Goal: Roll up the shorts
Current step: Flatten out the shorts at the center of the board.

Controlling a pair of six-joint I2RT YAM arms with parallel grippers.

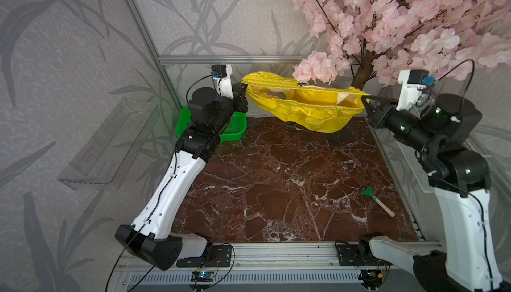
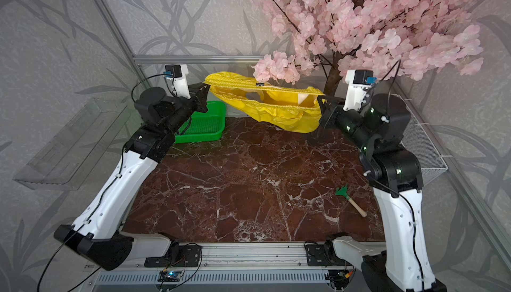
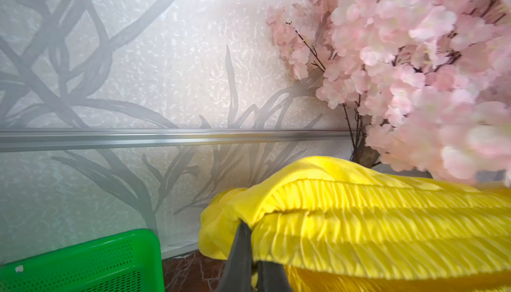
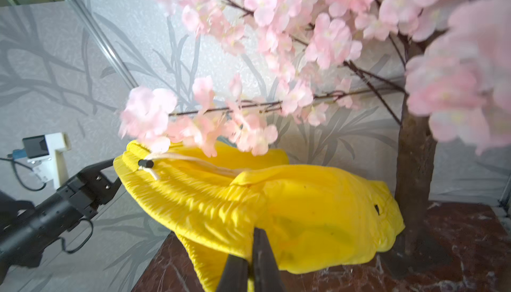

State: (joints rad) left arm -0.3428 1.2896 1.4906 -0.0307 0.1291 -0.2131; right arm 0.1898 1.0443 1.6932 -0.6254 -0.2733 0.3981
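The bright yellow shorts [image 1: 304, 105] [image 2: 276, 110] hang stretched by their gathered waistband over the back of the marble table [image 1: 276, 180]. My left gripper [image 1: 244, 86] [image 2: 206, 86] [image 3: 253, 238] is shut on the waistband's left end. My right gripper [image 1: 365, 98] [image 2: 320, 98] [image 4: 250, 249] is shut on the right end. The waist opening gapes toward the front, and the legs billow in the air above the tabletop. In the right wrist view the whitish drawstring [image 4: 193, 162] lies along the band and a small dark label [image 4: 377, 209] sits on a leg.
A green basket [image 1: 235, 127] [image 2: 210, 122] [image 3: 83, 263] stands at the back left under my left arm. The pink blossom tree's trunk [image 1: 362, 75] [image 4: 414, 180] and a low branch [image 1: 318, 66] crowd the shorts at the back right. A small green rake [image 1: 377, 200] lies front right.
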